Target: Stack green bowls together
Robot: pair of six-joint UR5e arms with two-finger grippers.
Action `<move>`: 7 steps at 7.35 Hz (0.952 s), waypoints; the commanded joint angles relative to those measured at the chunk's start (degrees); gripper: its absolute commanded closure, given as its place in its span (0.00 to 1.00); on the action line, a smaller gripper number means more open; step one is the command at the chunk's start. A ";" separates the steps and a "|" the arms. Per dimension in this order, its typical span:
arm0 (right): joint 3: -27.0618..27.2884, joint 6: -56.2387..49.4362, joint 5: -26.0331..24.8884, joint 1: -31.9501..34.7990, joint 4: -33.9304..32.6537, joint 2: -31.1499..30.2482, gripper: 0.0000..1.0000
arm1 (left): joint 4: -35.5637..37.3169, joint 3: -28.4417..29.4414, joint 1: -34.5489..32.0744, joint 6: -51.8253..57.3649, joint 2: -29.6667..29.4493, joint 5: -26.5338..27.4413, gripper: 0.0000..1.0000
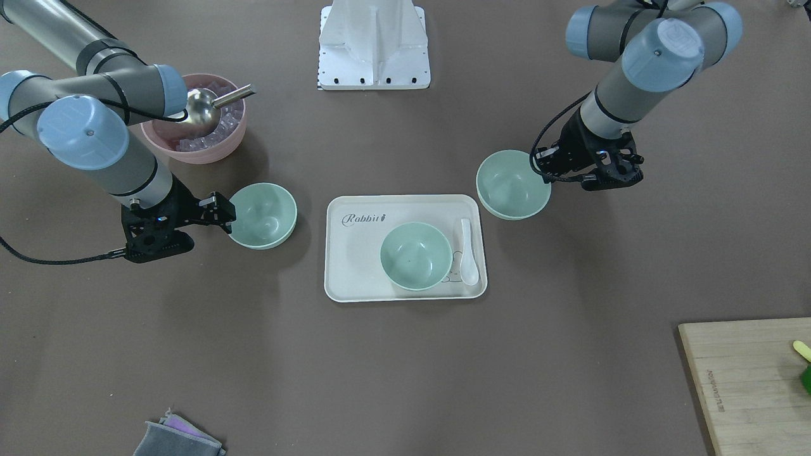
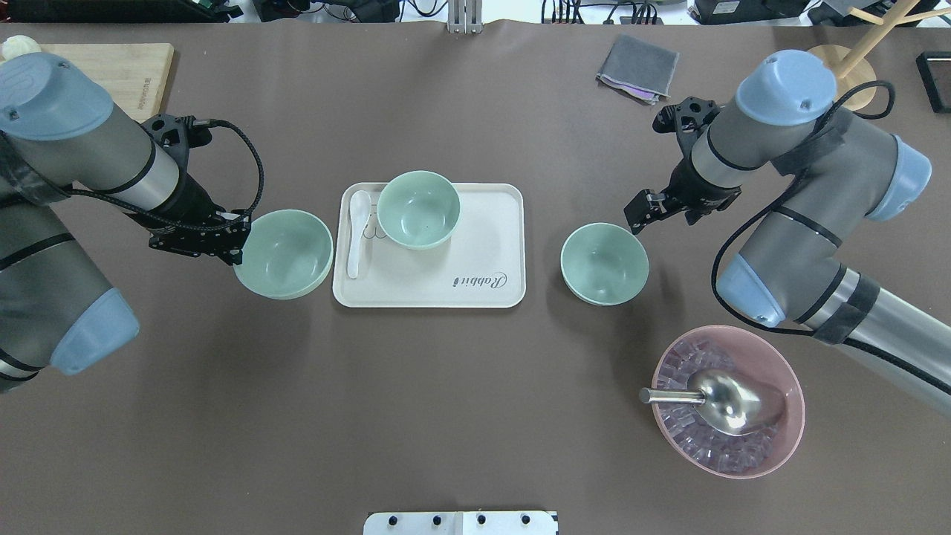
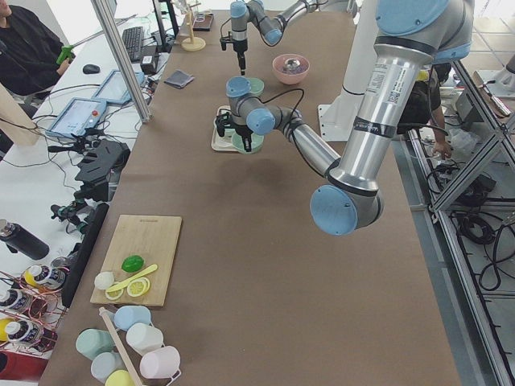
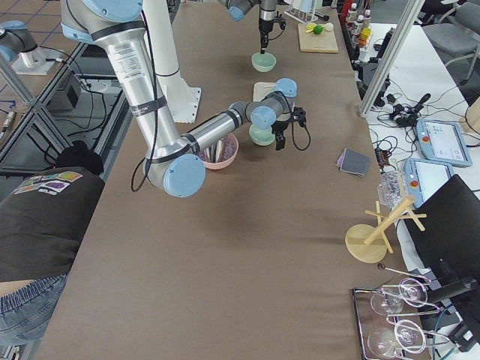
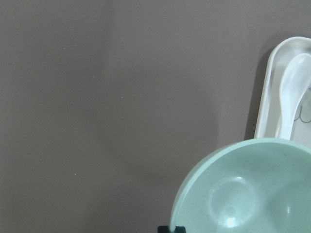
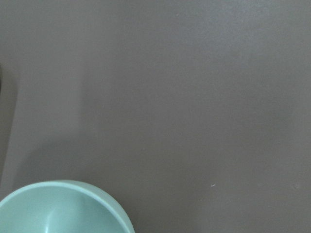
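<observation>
Green bowl point(image 5: 252, 194), white tray point(image 1: 355, 266) lettered "Rabbit"

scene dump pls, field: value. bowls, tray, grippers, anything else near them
green bowls: three, all upright, none stacked
tray bowl: on the white tray, next to the white spoon
left bowl: off the tray, left gripper at its rim
right bowl: off the tray, right gripper at its rim
jaws: left shut, right cannot tell open or shut
pink bowl: clear cubes and a metal scoop inside
</observation>
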 commanded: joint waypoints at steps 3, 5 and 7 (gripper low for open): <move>0.65 4.26 -3.37 -4.33 0.20 -1.13 0.19 | 1.92 0.68 -0.11 -0.09 -2.29 0.10 1.00; 1.70 3.91 -2.58 -4.33 0.03 -1.31 0.65 | 1.92 0.94 -0.20 0.00 -2.29 0.19 1.00; 3.11 4.08 -0.57 -4.16 -0.06 -1.74 0.88 | 1.92 1.20 -0.55 0.00 -2.29 0.10 1.00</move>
